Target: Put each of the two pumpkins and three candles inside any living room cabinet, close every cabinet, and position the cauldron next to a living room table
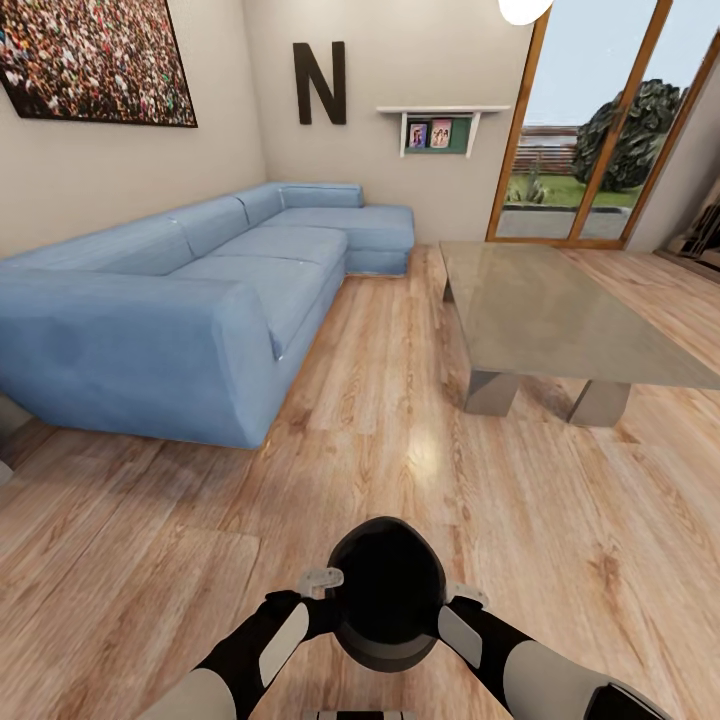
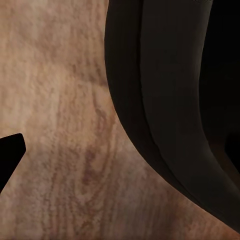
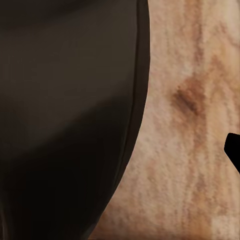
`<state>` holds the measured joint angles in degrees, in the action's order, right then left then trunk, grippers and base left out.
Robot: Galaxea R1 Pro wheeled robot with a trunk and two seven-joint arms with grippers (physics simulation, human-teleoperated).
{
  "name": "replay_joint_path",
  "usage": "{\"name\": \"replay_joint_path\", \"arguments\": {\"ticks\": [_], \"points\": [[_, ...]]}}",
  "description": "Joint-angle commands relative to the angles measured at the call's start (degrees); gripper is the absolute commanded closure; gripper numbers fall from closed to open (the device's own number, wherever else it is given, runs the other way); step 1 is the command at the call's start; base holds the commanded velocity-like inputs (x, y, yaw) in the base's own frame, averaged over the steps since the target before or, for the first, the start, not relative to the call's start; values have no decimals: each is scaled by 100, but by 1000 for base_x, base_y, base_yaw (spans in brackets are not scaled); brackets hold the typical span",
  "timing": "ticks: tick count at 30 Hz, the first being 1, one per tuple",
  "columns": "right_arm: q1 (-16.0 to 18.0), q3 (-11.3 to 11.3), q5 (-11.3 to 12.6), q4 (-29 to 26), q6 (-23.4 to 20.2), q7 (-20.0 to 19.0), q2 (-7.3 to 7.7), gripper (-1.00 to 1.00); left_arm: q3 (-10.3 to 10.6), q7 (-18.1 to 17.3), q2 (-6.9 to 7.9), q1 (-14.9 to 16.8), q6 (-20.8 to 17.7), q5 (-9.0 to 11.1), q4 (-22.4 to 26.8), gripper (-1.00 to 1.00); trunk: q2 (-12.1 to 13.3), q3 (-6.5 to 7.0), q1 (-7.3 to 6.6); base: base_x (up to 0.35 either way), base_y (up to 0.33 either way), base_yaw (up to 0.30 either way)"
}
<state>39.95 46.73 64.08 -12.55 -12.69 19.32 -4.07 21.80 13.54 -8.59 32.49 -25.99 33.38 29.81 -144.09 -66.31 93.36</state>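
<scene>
Both claws against the black cauldron (image 1: 386, 590), above wooden floor (image 1: 400, 440).

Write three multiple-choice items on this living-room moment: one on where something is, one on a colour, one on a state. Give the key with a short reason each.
1. Where is the cauldron?
A. between both arms, low in front of the robot
B. on the sofa
C. on the table

2. What colour is the sofa?
A. red
B. blue
C. grey

3. How is the cauldron carried?
A. by one arm
B. lying tipped on the floor
C. flanked by the left gripper and right gripper

Key: 1 A, the head view shows it between the forearms; 2 B, its cushions are light blue; 3 C, one gripper sits at each side of it.
</scene>
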Motion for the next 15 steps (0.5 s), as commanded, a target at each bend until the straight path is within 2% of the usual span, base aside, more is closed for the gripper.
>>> {"name": "replay_joint_path", "arguments": {"ticks": [1,12,15], "points": [[4,38,25,-11,-24,37,3,-100,35,61,6,2,-18,30,7,-100,-2,-5,-1,0,0,0],[4,38,25,-11,-24,37,3,-100,35,61,4,1,278,37,12,-100,-2,-5,-1,0,0,0],[4,38,24,-11,-24,37,3,-100,35,61,2,-4,286,37,26,-100,-6,-71,7,0,0,0]]}}
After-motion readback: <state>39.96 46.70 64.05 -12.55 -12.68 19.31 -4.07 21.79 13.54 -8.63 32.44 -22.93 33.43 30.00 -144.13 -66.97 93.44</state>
